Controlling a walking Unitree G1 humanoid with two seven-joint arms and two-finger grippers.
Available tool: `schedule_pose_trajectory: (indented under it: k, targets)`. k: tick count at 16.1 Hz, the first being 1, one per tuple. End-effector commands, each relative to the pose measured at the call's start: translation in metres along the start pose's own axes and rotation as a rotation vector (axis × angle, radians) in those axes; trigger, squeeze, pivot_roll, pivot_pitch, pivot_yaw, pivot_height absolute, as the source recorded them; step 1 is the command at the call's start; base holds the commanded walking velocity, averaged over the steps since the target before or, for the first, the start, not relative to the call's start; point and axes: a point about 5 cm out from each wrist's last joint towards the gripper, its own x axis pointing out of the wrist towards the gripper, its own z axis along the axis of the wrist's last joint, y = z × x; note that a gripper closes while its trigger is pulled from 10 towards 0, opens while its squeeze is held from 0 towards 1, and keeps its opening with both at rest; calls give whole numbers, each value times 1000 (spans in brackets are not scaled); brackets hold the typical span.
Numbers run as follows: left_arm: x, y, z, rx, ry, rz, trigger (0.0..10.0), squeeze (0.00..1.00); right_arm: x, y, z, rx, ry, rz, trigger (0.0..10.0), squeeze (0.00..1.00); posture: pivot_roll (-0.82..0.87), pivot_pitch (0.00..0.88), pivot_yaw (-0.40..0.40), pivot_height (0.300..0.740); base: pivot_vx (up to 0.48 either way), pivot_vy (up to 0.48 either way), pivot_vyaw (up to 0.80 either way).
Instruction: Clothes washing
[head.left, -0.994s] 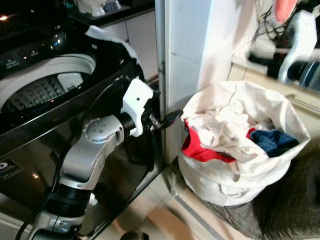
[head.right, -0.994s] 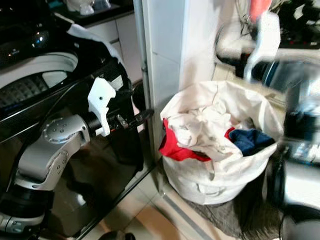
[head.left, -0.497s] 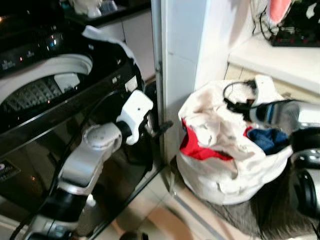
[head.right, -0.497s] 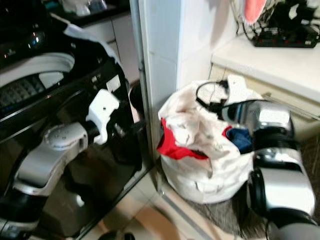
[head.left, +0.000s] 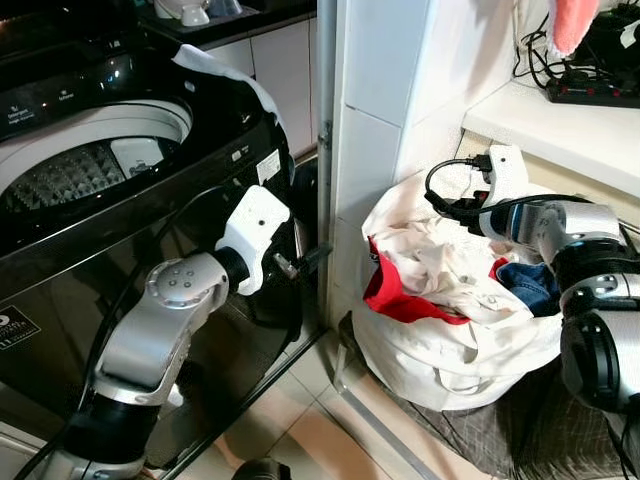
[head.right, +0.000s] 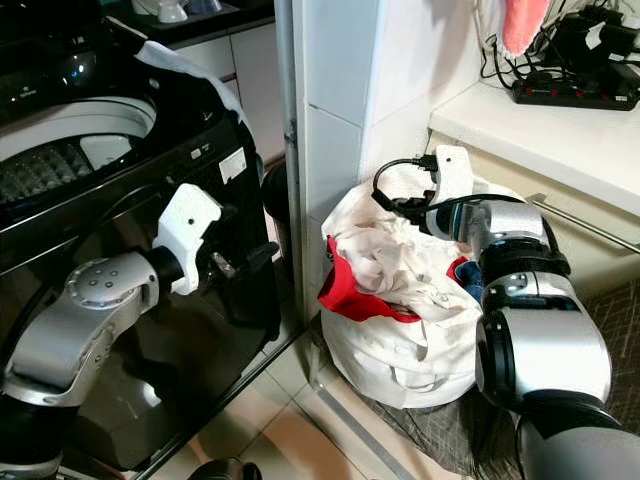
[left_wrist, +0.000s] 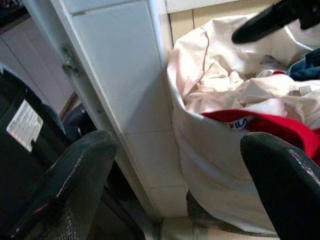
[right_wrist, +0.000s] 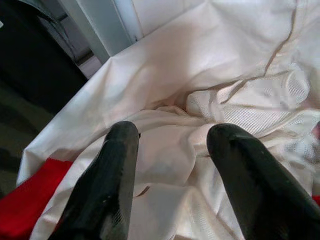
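Right hand (right_wrist: 170, 165) open over laundry bag (head.left: 450, 350): white, red, blue clothes.

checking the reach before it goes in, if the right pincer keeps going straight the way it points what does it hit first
Most likely the white garment on top of the laundry bag. The right pincer, fingers apart, points straight at its folds. How near it is cannot be judged.

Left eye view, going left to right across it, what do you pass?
Washing machine → left gripper → white tiled pillar → laundry bag with the red garment → right gripper → blue garment.
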Motion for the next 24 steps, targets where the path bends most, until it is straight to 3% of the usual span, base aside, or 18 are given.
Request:
schedule_pose_trajectory:
  k: [1, 8, 11, 14, 15, 24]
  targets:
    - [-6, 5, 4, 13, -3, 34, 10000, 0, 0, 5, 12, -32, -39, -6, 10000, 1000, 90, 0, -7, 740, 0, 0, 0]
    - [-15, 4, 4, 12, 20, 33, 10000, 0, 4, 4, 7, -66, -19, -50, 10000, 1000, 128, 0, -19, 740, 0, 0, 0]
    - [-18, 2, 4, 10, 28, 24, 10000, 0, 7, 3, -9, -150, 102, -68, 10000, 1000, 140, 0, -24, 740, 0, 0, 0]
    - [-21, -1, 4, 11, 38, 11, 10000, 0, 8, 2, -22, -156, 180, -84, 10000, 1000, 145, 0, -28, 740, 0, 0, 0]
    - [-21, -1, 4, 12, 40, 6, 10000, 0, 8, 2, -24, -159, 200, -80, 10000, 0, 145, 0, -28, 740, 0, 0, 0]
    - [-22, -6, 5, 22, 53, -41, 10000, 0, 14, 9, -62, -129, 351, -9, 10000, 0, 154, 0, -27, 740, 0, 0, 0]
